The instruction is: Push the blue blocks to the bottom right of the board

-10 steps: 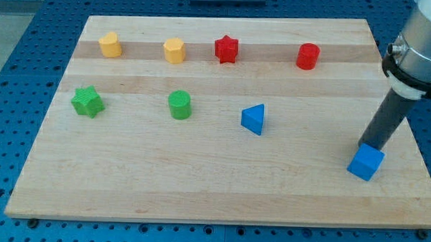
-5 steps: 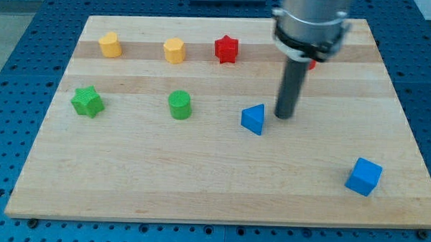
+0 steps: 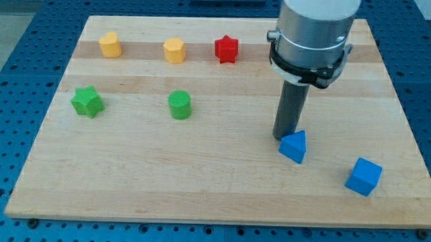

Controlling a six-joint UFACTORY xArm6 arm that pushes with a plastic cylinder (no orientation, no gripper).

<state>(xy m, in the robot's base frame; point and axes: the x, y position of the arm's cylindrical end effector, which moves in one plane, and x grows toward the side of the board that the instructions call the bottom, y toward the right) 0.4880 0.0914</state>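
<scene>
My tip, a bare rod with no pincer, is touching the small blue plastic triangular block at its ten o'clock; it is looking light, rigid and slippery, likely pivoting unless pushed through centre toward the blue plastic cube.

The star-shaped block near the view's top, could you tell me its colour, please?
Red; the red star block shows clearly in the camera view.

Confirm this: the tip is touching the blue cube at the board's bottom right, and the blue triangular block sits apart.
Wrong block. The camera view shows my tip against the blue triangular block; the blue cube at the board's bottom right sits apart.
</scene>
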